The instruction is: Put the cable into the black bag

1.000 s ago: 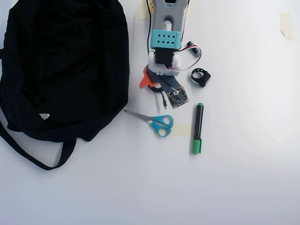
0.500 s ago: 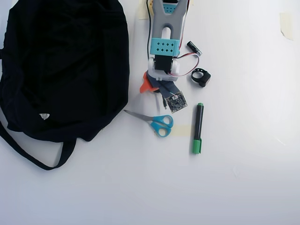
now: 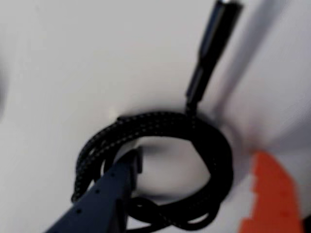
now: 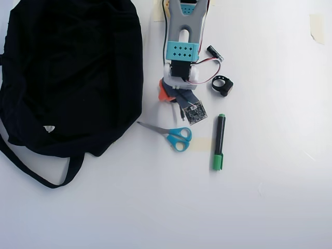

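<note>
The cable (image 3: 160, 119) is a black braided coil lying on the white table, its plug (image 3: 209, 43) sticking out toward the top of the wrist view. My gripper (image 3: 199, 162) is open and low over it. The dark blue finger (image 3: 116, 187) has its tip inside the coil, and the orange finger (image 3: 272, 194) is outside the coil on the right, so the coil's right side lies between them. In the overhead view the gripper (image 4: 168, 96) points down at the table and hides the cable. The black bag (image 4: 72, 72) lies flat just to its left.
In the overhead view, blue-handled scissors (image 4: 174, 136) lie just below the gripper and a green marker (image 4: 219, 141) lies to their right. A small black ring-shaped part (image 4: 223, 85) and a small black cylinder (image 4: 213, 52) lie right of the arm. The bag's strap (image 4: 41, 176) loops out at lower left.
</note>
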Available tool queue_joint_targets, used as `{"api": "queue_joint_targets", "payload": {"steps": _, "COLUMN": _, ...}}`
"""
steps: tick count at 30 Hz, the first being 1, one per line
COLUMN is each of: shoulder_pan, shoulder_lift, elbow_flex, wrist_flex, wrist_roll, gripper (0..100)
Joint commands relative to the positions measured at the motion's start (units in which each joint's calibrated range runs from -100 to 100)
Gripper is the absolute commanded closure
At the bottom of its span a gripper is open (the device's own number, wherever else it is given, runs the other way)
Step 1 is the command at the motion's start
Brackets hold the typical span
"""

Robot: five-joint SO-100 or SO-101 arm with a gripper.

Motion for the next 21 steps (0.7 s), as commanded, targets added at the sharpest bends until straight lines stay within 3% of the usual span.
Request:
{"api": "queue_joint_targets", "payload": {"steps": 1, "shoulder_pan": 0.2, "shoulder_lift": -0.1, "elbow_flex": -0.1, "wrist_flex": -0.3, "wrist_roll": 0.2, "gripper": 88}}
{"api": "queue_joint_targets", "payload": {"steps": 4, "shoulder_pan": 0.2, "shoulder_lift": -0.2, "elbow_flex": -0.3, "wrist_flex": -0.3, "wrist_roll": 0.2, "gripper": 98}}
{"api": "queue_joint_targets", "payload": {"steps": 15, "shoulder_pan": -0.3, "shoulder_lift": -1.5, "elbow_flex": -1.3, "wrist_flex": -0.1, "wrist_roll": -0.1, "gripper": 98}}
{"api": "queue_joint_targets", "payload": {"steps": 21, "shoulder_pan": -1.2, "shoulder_lift": -1.6, "elbow_flex": -8.1, "wrist_flex": 6.4, "wrist_roll": -0.4, "gripper": 98}}
